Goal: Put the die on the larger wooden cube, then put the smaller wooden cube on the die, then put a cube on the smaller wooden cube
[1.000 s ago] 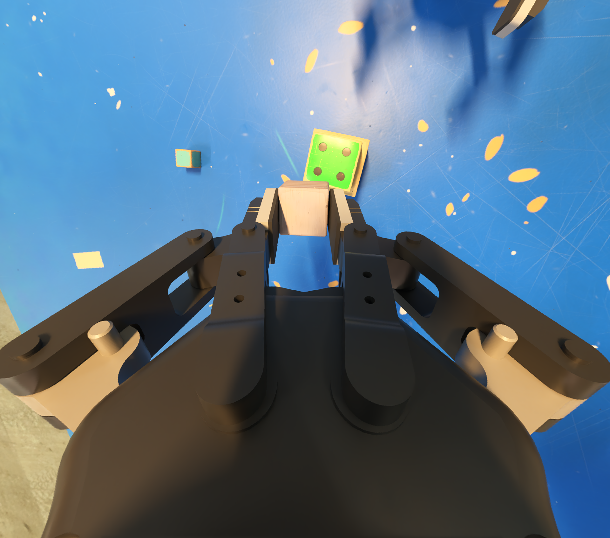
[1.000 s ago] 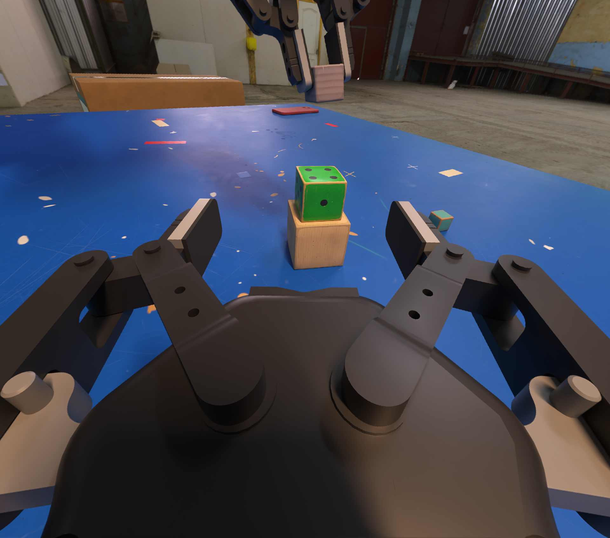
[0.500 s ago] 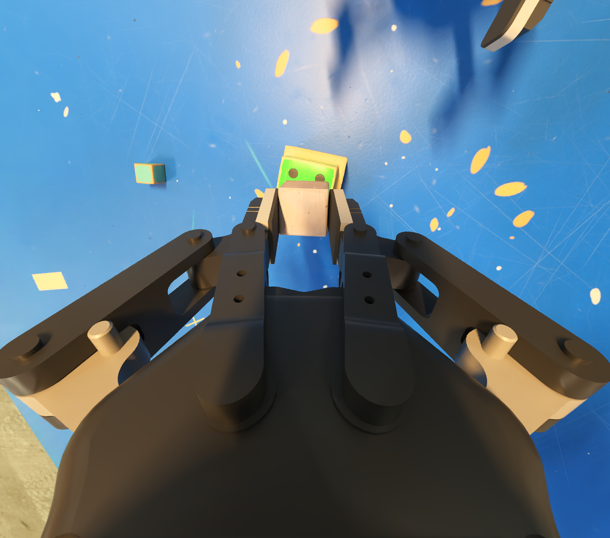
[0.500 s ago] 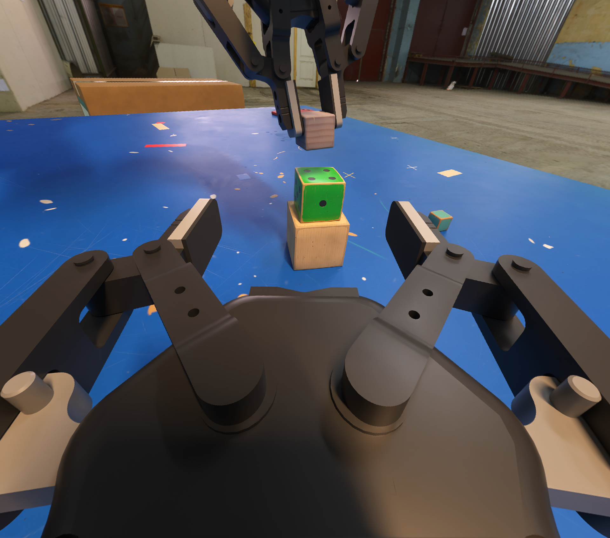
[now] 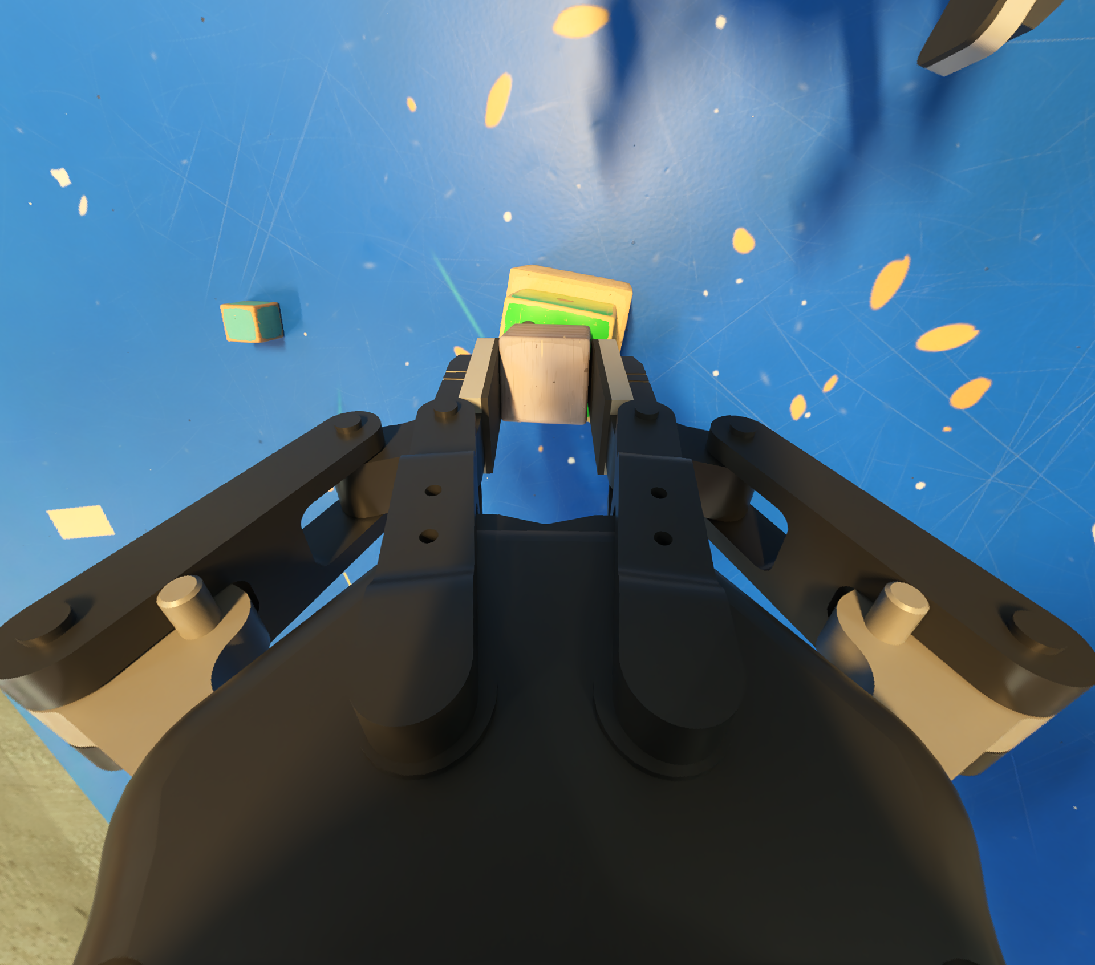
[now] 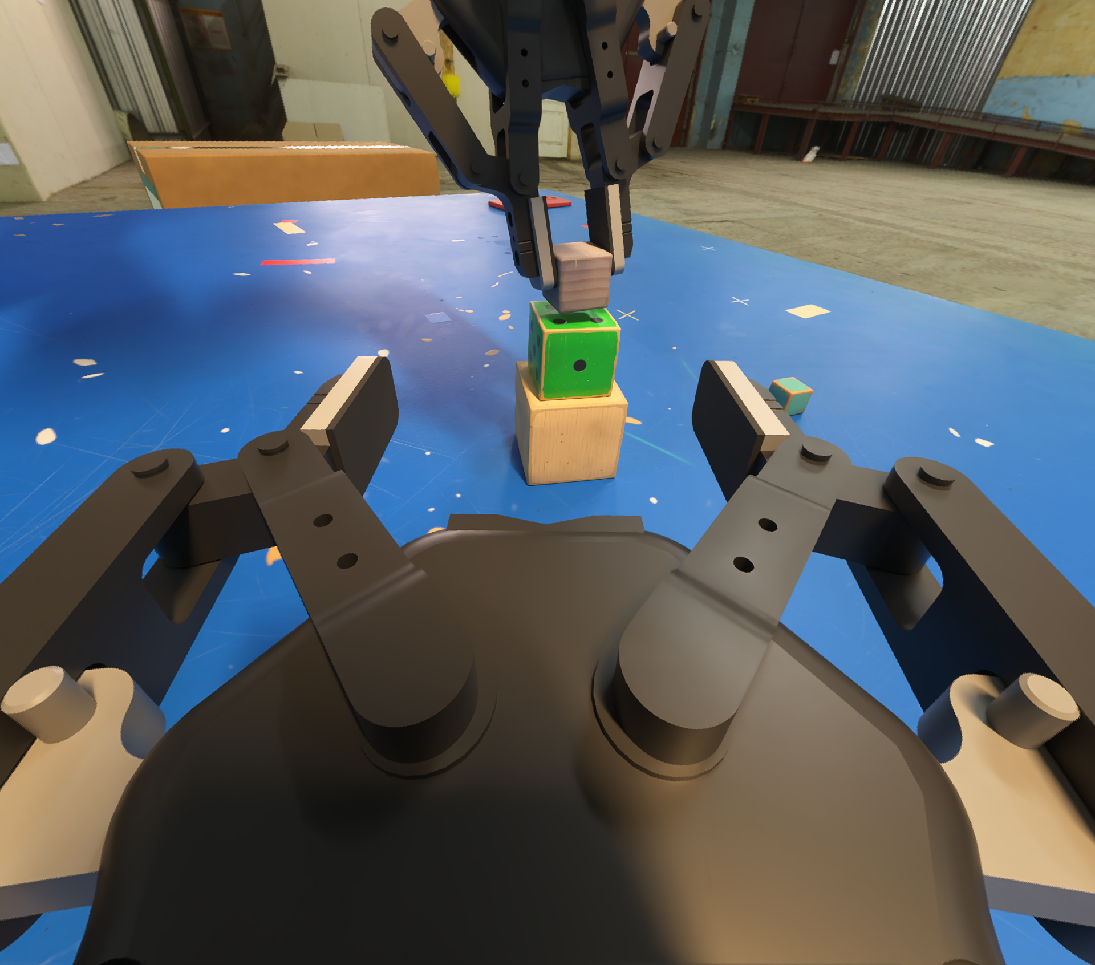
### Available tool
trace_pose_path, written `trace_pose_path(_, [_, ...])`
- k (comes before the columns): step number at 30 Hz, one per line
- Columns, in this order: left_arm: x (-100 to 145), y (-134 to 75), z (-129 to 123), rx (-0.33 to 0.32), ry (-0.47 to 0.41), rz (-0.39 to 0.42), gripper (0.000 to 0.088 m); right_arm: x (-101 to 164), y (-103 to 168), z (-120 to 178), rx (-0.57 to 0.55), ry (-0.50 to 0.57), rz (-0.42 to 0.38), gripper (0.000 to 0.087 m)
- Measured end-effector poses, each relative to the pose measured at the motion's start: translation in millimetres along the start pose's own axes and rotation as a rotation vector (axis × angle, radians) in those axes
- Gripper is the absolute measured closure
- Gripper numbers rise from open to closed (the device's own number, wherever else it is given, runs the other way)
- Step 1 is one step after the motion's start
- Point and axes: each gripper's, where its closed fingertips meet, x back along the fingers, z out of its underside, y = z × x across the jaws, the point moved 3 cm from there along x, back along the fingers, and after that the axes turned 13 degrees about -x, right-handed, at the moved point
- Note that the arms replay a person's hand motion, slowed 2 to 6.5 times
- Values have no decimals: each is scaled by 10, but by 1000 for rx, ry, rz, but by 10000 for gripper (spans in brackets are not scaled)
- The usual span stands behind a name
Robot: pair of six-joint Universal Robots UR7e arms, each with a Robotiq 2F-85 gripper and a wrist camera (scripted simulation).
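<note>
The green die [image 6: 573, 359] rests on the larger wooden cube [image 6: 570, 439] on the blue table [image 6: 178, 344]. My left gripper [image 5: 545, 379] is shut on the smaller wooden cube [image 5: 544, 376] and holds it just above the die's top; from the right wrist view the cube [image 6: 583, 274] hangs at the die's top face, and contact cannot be told. In the left wrist view the die [image 5: 557, 314] and the larger cube [image 5: 569, 280] show behind the held cube. My right gripper [image 6: 545, 403] is open and empty, low in front of the stack. A small teal cube [image 6: 791, 394] lies right of the stack.
The teal cube also shows in the left wrist view [image 5: 252, 321], left of the stack. A cardboard box [image 6: 284, 169] stands beyond the table's far edge. A flat red piece [image 6: 530, 203] lies at the far edge. The table's edge shows at the lower left [image 5: 35, 729].
My left gripper has come down and toward the stack with the smaller wooden cube, from high behind it to just over the die. The right gripper has not moved.
</note>
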Motion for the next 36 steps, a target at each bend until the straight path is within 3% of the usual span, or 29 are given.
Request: trace_pose_path(36, [-67,31,6,-23,6,18,610,1,6,0,4,0,-2,20])
